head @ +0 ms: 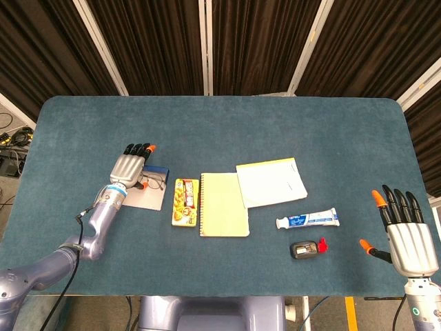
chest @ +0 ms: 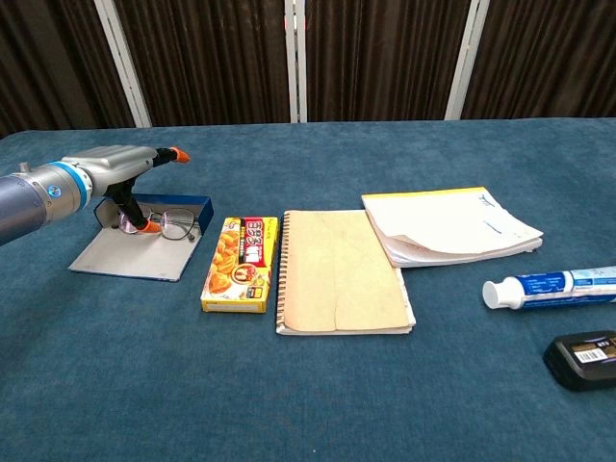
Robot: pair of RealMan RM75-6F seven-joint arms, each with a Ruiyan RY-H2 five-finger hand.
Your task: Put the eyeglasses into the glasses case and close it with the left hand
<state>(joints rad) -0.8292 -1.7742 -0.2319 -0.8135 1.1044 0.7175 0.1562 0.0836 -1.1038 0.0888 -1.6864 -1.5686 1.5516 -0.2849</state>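
Currently the left robot hand [chest: 115, 173] hovers over the open glasses case [chest: 120, 255], thumb touching the eyeglasses [chest: 173, 226] lying inside; a firm pinch cannot be confirmed. Right robot hand [head: 406, 231] rests spread, empty. Risk: frames sliding over the case's wall before closing.

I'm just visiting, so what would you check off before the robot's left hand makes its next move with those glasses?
1. Glasses case lying open on the table: ok.
2. Eyeglasses over the case, near its raised blue edge: ok.
3. Left hand at the glasses, thumb down beside the frame: ok.
4. Glasses firmly held, or already resting in the case: cannot tell.
5. Snack box close beside the case but apart from it: ok.
6. Right hand open at the far side, out of the way: ok.
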